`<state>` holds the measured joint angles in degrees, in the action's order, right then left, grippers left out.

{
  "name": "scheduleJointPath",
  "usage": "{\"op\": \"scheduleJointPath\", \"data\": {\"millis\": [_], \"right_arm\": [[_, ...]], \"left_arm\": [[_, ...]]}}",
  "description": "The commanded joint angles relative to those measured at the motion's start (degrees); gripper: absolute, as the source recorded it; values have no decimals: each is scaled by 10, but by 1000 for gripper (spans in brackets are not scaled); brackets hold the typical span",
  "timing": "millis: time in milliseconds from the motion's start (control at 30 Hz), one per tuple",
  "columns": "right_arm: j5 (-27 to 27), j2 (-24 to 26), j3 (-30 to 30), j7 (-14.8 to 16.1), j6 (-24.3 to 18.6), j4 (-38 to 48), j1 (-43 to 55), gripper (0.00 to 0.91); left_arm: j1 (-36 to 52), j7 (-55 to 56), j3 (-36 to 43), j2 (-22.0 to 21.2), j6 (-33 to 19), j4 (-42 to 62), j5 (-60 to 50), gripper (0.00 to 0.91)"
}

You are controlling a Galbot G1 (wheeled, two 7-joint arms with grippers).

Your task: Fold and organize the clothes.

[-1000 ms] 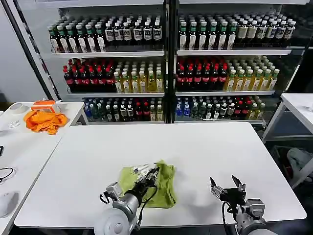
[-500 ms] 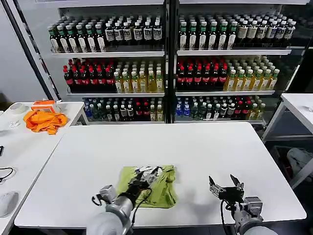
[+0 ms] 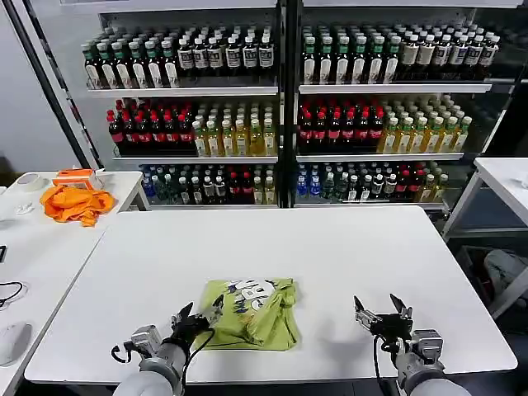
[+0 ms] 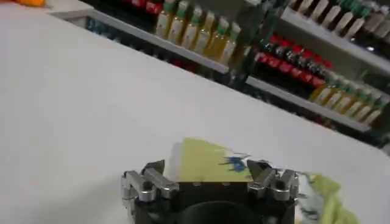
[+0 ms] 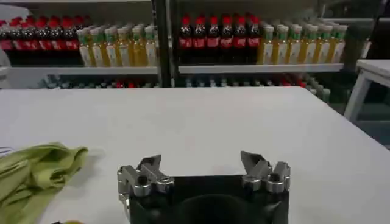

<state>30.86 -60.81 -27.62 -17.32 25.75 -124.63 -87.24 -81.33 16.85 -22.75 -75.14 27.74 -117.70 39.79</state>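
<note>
Viewing the white surface (image 3: 330, 247), I log the yellow-green T-shirt (image 3: 252, 312) near its front edge, bunched, printed graphic up. My left claw (image 3: 198, 313) sits just beside the shirt's left edge, spread open, empty. My right claw (image 3: 381, 312) hovers well apart, open, empty.
</note>
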Motion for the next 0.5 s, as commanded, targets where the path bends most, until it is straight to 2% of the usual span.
{"op": "scheduleJointPath", "data": {"millis": [33,467,500], "right_arm": [[0,1,-4,0,-1,-1,-2,907],[3,5,-17,-1,0,-13,-13,907],[3,5,-17,-1,0,-15,-15,907]], "left_arm": [[-2,-7,-3,9,14,26,-6,907],[38,-29,12,-14,27,79,64,897],[38,-31,10,-13,27,77,81,756]]}}
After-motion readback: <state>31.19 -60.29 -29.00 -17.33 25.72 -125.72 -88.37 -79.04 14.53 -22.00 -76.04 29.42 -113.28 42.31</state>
